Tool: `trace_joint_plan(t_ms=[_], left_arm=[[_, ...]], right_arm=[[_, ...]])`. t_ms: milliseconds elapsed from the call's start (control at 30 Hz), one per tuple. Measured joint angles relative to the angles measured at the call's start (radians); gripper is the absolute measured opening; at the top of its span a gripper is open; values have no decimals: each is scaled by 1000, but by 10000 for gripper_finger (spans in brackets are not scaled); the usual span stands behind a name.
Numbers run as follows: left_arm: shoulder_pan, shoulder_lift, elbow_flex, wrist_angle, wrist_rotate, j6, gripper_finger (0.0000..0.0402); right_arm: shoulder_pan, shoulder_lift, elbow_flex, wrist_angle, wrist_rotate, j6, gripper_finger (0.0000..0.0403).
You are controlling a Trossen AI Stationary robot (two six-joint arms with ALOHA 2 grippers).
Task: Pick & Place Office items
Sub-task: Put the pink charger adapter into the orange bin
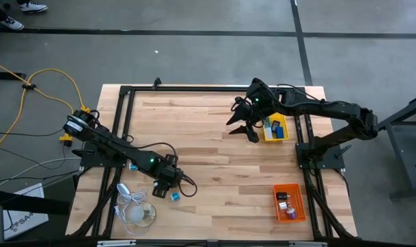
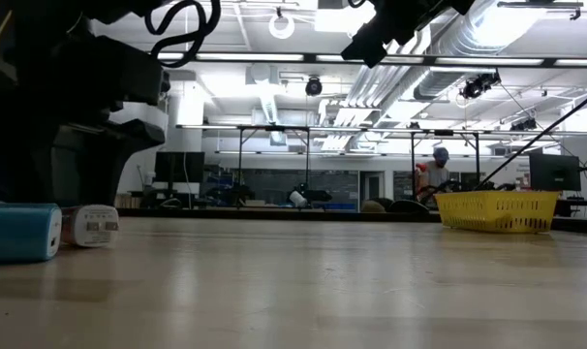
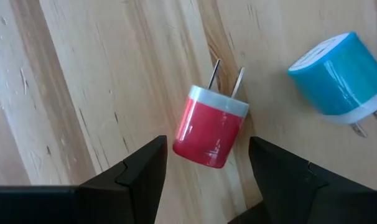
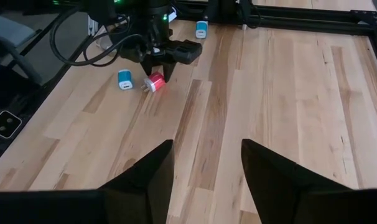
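Observation:
A small red charger plug [image 3: 212,130] with a white face and two metal prongs lies on its side on the wooden table. My left gripper [image 3: 207,142] hangs over it, pointing steeply down and open. One finger stands on either side of the plug, both clear of it. A blue plug [image 3: 341,74] lies close beside it, and another blue one [image 4: 201,28] lies nearer the left arm's base. My right gripper [image 1: 242,127] is open and holds nothing. It hovers high over the far right of the table, next to the yellow tray [image 1: 285,137].
The yellow tray holds blue pieces. An orange tray [image 1: 298,191] at the near right holds purple and white pieces. A white bulb-like thing with a coiled cord [image 1: 136,209] lies at the near left. A black frame [image 1: 125,96] borders the table. Bare wood spans the middle.

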Motion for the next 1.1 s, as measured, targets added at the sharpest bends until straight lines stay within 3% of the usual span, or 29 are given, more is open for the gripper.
trace_joint_plan(t_ms=[1100], left_arm=[[-5,44,-2,10,-19,20,218]], right_arm=[[0,0,0,1,-2,0,174]])
